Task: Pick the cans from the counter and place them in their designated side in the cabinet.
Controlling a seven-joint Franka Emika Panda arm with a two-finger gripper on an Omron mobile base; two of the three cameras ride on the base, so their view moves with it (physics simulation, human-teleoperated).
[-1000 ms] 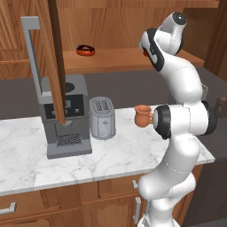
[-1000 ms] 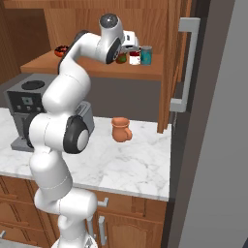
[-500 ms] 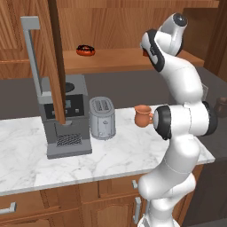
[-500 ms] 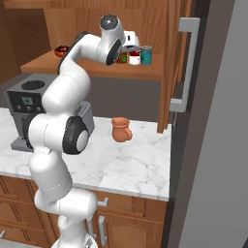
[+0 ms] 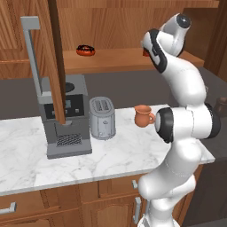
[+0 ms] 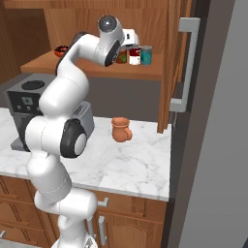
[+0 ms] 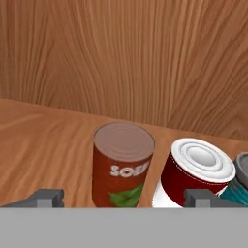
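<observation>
Both cans, reddish-brown cylinder with orange label (image 7: 122,164) and white cylinder with dark red bands (image 7: 193,173), stand side by side on the cabinet's orange-brown shelf board (image 7: 43,140), hand (image 7: 123,198) spread apart, empty; placing looks finished, next: retreat without nudging them.

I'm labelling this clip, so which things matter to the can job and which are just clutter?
Job:
reddish-brown can
white can
cabinet shelf
counter
gripper, open

Clutter:
teal can
mug
toaster
coffee machine
</observation>
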